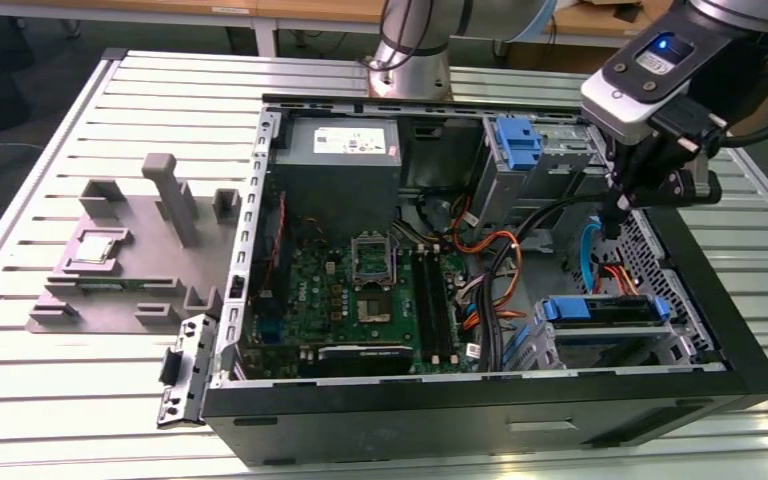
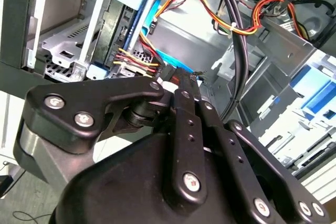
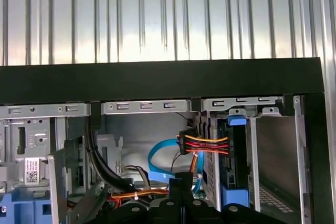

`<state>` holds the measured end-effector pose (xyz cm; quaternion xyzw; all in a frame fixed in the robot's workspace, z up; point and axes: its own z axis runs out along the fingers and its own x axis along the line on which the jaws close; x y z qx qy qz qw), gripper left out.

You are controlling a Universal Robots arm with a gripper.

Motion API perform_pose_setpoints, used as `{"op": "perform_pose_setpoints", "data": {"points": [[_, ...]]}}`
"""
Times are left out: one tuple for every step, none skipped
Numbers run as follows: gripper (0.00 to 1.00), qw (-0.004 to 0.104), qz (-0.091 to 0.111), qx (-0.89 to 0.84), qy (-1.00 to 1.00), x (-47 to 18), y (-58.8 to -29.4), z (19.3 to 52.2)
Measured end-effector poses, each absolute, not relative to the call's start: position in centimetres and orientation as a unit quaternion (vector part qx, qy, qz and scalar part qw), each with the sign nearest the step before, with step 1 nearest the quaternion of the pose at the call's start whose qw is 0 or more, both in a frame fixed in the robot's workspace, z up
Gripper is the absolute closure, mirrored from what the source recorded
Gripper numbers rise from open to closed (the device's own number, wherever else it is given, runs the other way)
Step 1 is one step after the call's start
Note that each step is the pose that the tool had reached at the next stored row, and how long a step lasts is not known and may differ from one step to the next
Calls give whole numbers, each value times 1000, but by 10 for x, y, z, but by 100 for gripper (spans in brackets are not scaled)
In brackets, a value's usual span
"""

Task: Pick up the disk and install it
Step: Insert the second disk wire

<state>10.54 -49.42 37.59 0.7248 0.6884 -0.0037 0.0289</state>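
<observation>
In the drive bay [image 1: 684, 340], seemingly the disk [image 1: 603, 311].

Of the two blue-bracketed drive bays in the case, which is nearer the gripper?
The front-corner one; the gripper hangs closer to it than to the rear one, beside the grey power supply.

- Support surface: a ribbed, silver-metal slatted table [image 1: 37, 400], its slats running across the exterior view.
- Open black computer case [image 1: 491, 420] lies on its side directly on the table, toward 3 o'clock of centre.
- Grey plastic fixture [image 1: 131, 260] with upright posts rests on the slats at 9 o'clock of the case, just beside it.
- Robot arm base [image 1: 408, 60] stands at 12 o'clock.
</observation>
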Motion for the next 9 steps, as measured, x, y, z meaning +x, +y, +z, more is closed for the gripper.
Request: {"op": "perform_pose_setpoints", "data": {"points": [[89,32,-6,725,688,105,-494,376],[83,35,-9,725,688,105,-494,376],[83,37,-12,724,688,105,-494,375],[76,39,-14,724,688,105,-494,374],[76,40,-15,724,688,105,-494,373],[70,41,-15,724,688,105,-494,372],[70,41,-15,724,688,105,-493,372],[70,41,-15,724,688,106,-493,371],[70,41,-15,724,688,106,-493,371]]}}
